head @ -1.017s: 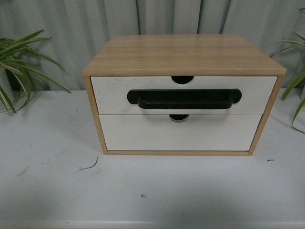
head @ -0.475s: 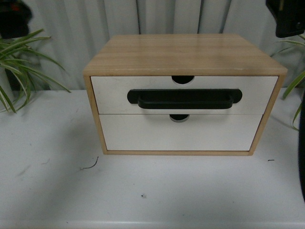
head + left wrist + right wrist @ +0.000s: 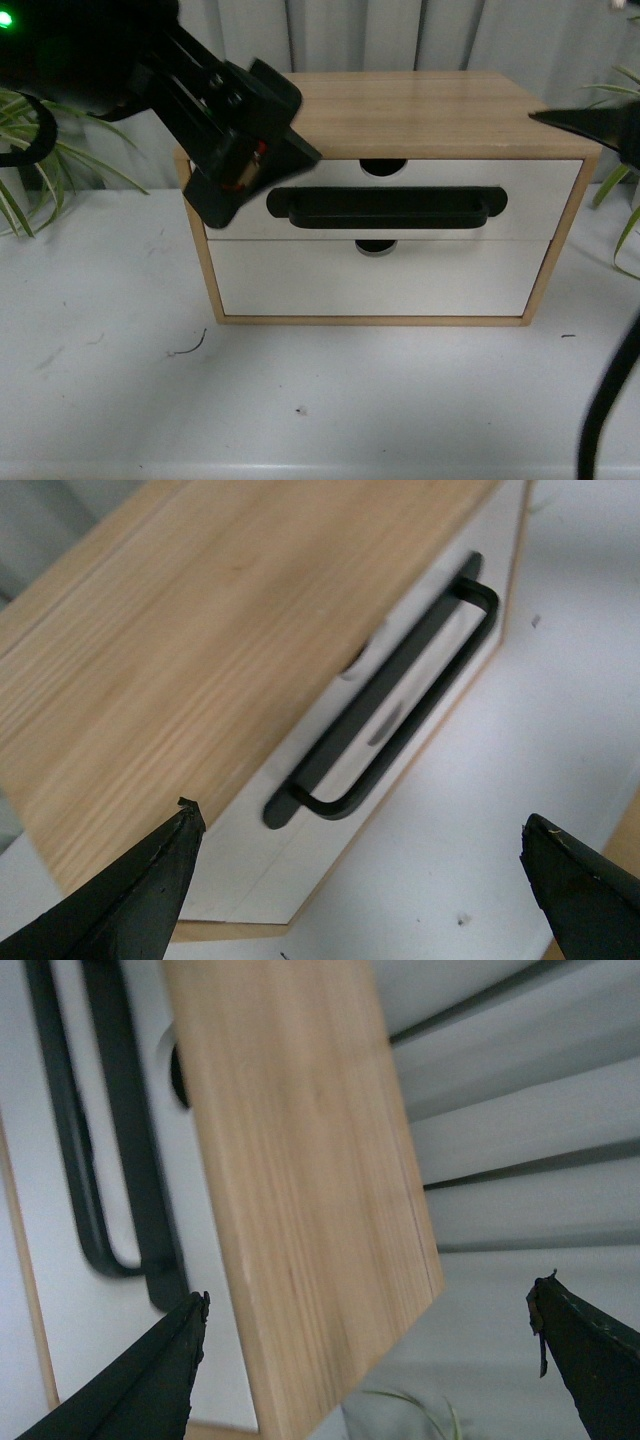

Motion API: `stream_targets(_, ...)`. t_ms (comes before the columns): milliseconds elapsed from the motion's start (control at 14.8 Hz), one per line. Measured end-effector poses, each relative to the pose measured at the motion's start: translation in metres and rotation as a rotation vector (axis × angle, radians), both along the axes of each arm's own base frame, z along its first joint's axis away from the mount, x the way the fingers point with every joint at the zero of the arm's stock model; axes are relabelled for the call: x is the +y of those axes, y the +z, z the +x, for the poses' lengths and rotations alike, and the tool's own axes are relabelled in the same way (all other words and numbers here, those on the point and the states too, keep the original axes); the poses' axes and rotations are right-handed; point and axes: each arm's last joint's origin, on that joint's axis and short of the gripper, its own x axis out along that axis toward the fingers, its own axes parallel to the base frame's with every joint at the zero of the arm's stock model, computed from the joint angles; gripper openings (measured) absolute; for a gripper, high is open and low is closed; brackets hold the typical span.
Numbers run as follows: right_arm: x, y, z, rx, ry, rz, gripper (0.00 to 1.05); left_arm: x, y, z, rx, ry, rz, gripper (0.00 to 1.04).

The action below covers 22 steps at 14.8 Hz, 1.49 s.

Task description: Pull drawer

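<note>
The left arm covers the left end of the drawer.

Staged lab test bench.
A grey pleated curtain is hanging behind a white tabletop, with plant leaves poking in at both sides.

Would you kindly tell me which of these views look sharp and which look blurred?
Front view: even light, the drawer sharp, the left gripper dark and soft near the lens. Left wrist view: the handle sharp. Right wrist view: the wooden top smeared.
</note>
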Motion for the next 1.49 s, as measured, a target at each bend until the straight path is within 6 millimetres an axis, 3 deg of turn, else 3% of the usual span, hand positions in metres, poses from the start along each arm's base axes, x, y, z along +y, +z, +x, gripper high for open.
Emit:
stream_targets(203, -0.01, -0.017, 0.001, 0.037, 0.109, -0.285, 0.98, -0.03, -0.011, 0.002, 0.079, -0.165, 0.165, 0.98)
stream_targets(542, 0.001, -0.04, 0.007, 0.072, 0.179, -0.361, 0.98, -0.066, -0.032, 0.023, 0.085, -0.224, 0.209, 0.98)
stream_targets(678, 0.007, -0.058, 0.008, 0.128, 0.203, -0.37, 0.98, -0.069, -0.047, 0.031, 0.101, -0.216, 0.223, 0.98)
stream_targets(1017, 0.021, -0.084, 0.014, 0.185, 0.238, -0.37, 0.98, -0.059, -0.055, 0.053, 0.085, -0.141, 0.196, 0.98)
stream_targets(1492, 0.031, -0.091, 0.029, 0.201, 0.222, -0.323, 0.98, -0.055, -0.064, 0.059, 0.095, -0.135, 0.192, 0.98)
